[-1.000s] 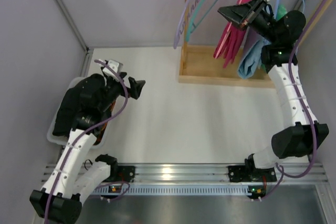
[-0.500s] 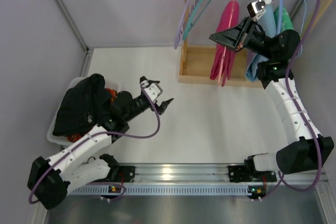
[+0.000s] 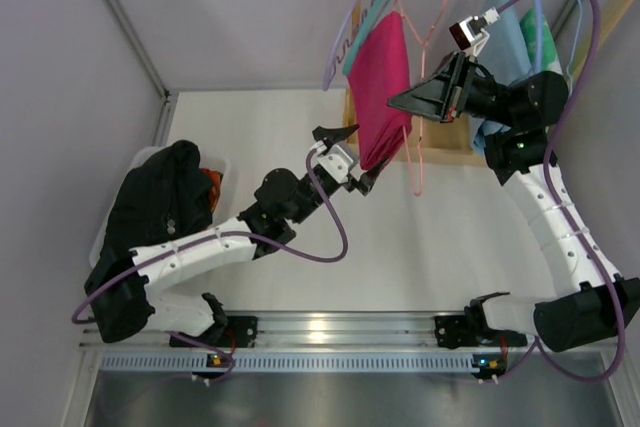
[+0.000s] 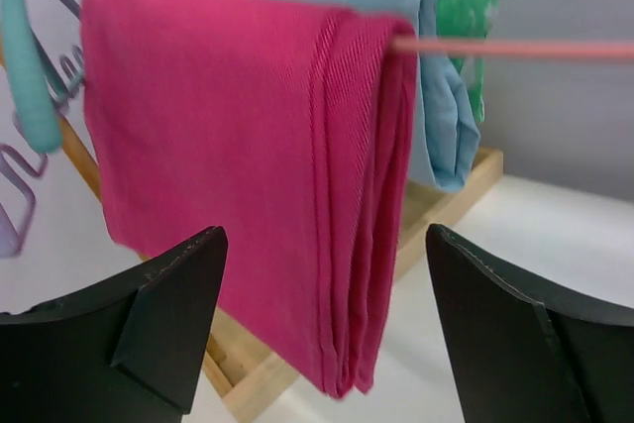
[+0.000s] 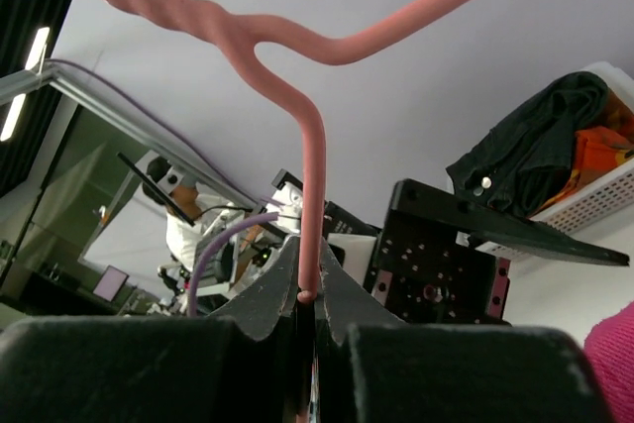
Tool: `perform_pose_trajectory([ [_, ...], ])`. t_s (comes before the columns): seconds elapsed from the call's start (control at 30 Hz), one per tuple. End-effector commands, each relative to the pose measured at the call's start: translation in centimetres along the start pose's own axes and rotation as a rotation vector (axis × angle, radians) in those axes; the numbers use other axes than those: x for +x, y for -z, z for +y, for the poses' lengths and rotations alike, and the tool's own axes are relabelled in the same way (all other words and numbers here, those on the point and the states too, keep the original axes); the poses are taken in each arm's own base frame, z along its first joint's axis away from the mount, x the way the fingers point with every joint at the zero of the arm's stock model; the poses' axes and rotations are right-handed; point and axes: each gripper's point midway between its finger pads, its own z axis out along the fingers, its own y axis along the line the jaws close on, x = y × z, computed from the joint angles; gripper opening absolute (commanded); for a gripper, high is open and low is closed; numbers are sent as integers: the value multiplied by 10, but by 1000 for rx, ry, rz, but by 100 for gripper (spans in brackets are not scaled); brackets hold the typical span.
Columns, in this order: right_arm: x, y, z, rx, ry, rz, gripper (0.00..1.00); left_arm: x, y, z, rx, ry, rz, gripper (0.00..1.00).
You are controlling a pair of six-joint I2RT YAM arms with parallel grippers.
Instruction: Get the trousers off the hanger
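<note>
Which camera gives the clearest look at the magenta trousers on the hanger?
Left wrist: the folded magenta fabric trousers fill the frame, draped over the pink wire hanger. Top external shows them smaller, from above; right wrist catches only a corner.

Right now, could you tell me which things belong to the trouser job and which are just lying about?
Job: pink trousers; pink hanger, held in the shut right jaws; open left jaws.
Lying about: blue garment; green garment; teal hanger; basket of dark clothes.

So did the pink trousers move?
Yes. The pink trousers have swung left, from over the wooden rack's middle to its left post, nearer the left gripper.
</note>
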Motion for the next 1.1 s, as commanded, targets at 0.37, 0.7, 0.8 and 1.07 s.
perform_pose_trajectory([
  [0.37, 8, 2, 52, -120, 295, -24, 0, -63, -38, 8, -71, 44, -210, 77],
  [0.7, 10, 3, 48, -111, 282, -26, 0, -55, -48, 4, -65, 36, -202, 77],
  [0.8, 9, 3, 48, -111, 283, -29, 0, -57, -49, 1, -47, 35, -211, 78],
  [1.07, 9, 2, 45, -112, 277, -27, 0, -52, -44, -4, -27, 49, -201, 86],
])
